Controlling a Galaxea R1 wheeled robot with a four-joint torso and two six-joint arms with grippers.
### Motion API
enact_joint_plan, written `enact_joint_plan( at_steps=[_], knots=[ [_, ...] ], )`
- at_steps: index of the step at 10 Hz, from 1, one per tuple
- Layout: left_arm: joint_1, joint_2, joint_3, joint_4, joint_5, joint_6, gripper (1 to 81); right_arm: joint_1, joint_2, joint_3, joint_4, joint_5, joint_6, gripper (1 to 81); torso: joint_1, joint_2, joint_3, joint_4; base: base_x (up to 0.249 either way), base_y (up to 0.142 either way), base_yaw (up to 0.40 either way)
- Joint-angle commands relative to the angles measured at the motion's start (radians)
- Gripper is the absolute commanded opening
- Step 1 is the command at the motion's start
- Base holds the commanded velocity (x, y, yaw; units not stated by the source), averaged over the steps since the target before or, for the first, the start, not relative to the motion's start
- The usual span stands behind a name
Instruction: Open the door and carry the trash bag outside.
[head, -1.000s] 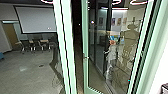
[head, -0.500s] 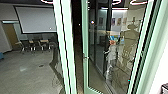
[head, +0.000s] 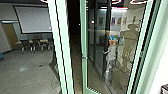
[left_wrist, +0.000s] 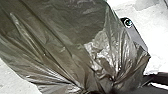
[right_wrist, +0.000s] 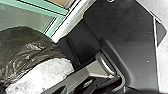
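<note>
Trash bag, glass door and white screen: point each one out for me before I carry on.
Trash bag (left_wrist: 57, 37): left wrist view, on its dark, creased plastic.
Glass door (head: 84, 37): head view, on the upright of its pale green frame.
White screen (head: 35, 20): head view, middle of its surface.

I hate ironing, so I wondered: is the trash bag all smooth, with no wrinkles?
No, the left wrist view shows the trash bag covered in creases.
</note>
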Motion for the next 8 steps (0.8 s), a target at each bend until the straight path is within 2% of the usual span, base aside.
enact_joint_plan(
  at_steps=[1, 8],
  knots=[
    [-0.065, -0.003, 0.008, 0.005, 0.051, 0.007, 1.0, 0.051, -0.012, 0.009, -0.012, -0.038, -0.002, 81.1, 0.000, 0.000, 0.000, 0.000, 0.000, -0.095, 0.000],
    [-0.064, -0.002, 0.008, 0.007, 0.049, 0.007, 1.0, 0.048, -0.003, -0.006, -0.012, -0.037, -0.002, 81.1, 0.000, 0.000, 0.000, 0.000, 0.000, -0.115, 0.000]
  ],
)
